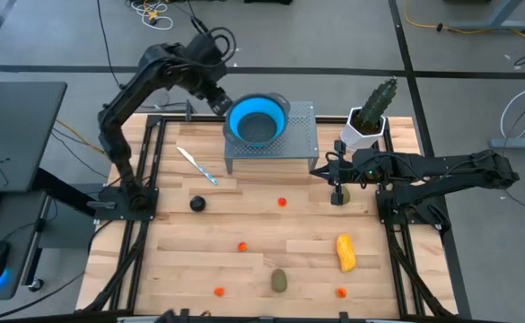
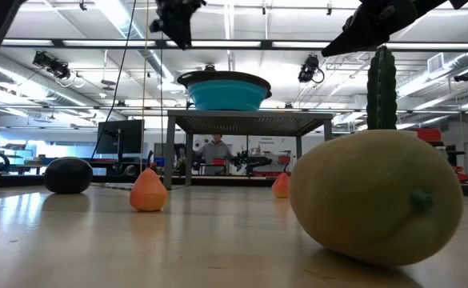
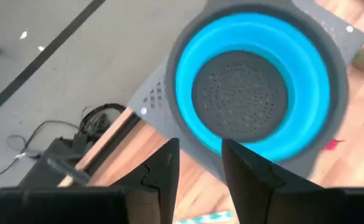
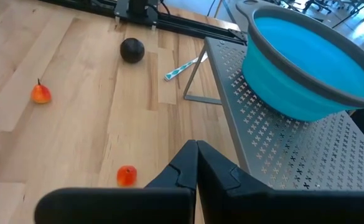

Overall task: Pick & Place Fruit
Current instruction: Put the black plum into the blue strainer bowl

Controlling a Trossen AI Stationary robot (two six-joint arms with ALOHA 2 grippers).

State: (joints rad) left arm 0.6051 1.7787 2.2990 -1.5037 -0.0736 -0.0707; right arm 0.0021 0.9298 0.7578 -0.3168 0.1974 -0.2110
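Observation:
The fruit lies on the wooden table: a yellow-orange oblong (image 1: 345, 252), one olive-brown oval (image 1: 280, 281) near the front edge, another oval (image 1: 338, 196) below my right arm, a dark purple ball (image 1: 197, 204), and several small orange-red balls such as one (image 1: 282, 203). My left gripper (image 3: 200, 168) is open and empty, raised above the far-left rim of the blue colander (image 1: 258, 121). My right gripper (image 4: 197, 163) is shut and empty, raised above the table by the stand's right end (image 1: 327, 170).
The blue colander sits on a grey perforated metal stand (image 1: 300, 139) at the far middle. A white-and-blue stick tool (image 1: 197, 167) lies left of the stand. A green cactus in a white pot (image 1: 370, 121) stands at the far right. Black rails (image 1: 141, 242) edge the table.

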